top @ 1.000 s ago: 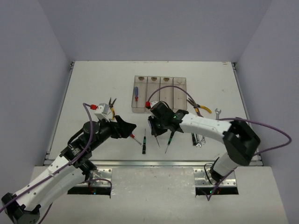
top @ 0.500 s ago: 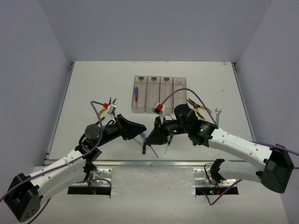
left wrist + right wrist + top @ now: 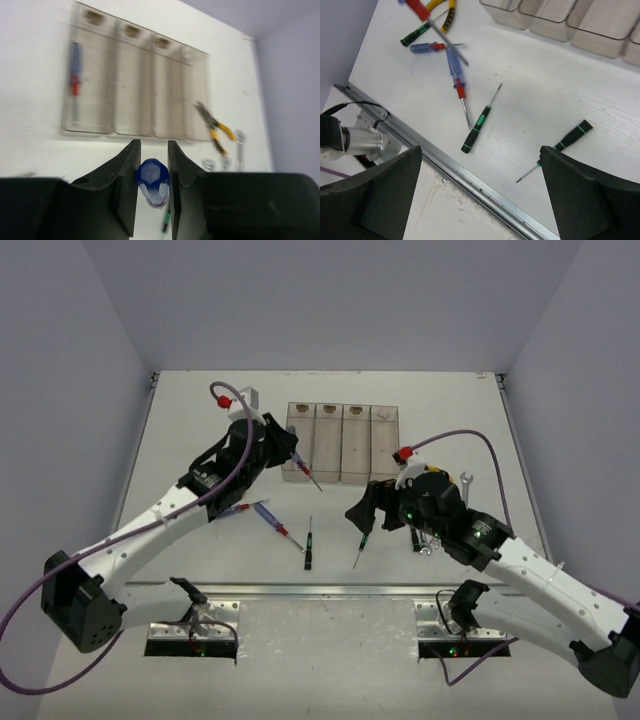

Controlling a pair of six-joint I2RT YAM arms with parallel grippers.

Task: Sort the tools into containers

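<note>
My left gripper (image 3: 280,445) (image 3: 153,155) is shut on the handle of a blue-handled screwdriver (image 3: 303,468) (image 3: 152,179) with a red collar. It holds the tool in the air at the near left end of the containers (image 3: 342,440) (image 3: 135,80). The leftmost bin holds another blue screwdriver (image 3: 75,80). My right gripper (image 3: 360,512) (image 3: 480,148) stands wide open and empty above the middle of the table. Below it lie two black-and-green screwdrivers (image 3: 479,125) (image 3: 567,142) (image 3: 308,543) (image 3: 360,550). Two more blue screwdrivers (image 3: 456,75) (image 3: 427,47) lie to the left.
Yellow-handled pliers (image 3: 216,129) and silver wrenches (image 3: 240,145) (image 3: 465,480) lie right of the bins. Another pair of yellow pliers (image 3: 445,10) and a black-and-green screwdriver (image 3: 417,32) lie at the left. A metal rail (image 3: 485,192) runs along the table's near edge.
My left gripper shut on a blue screwdriver near the front and carried it up to the bins. My right gripper opened and drew back to the right.
</note>
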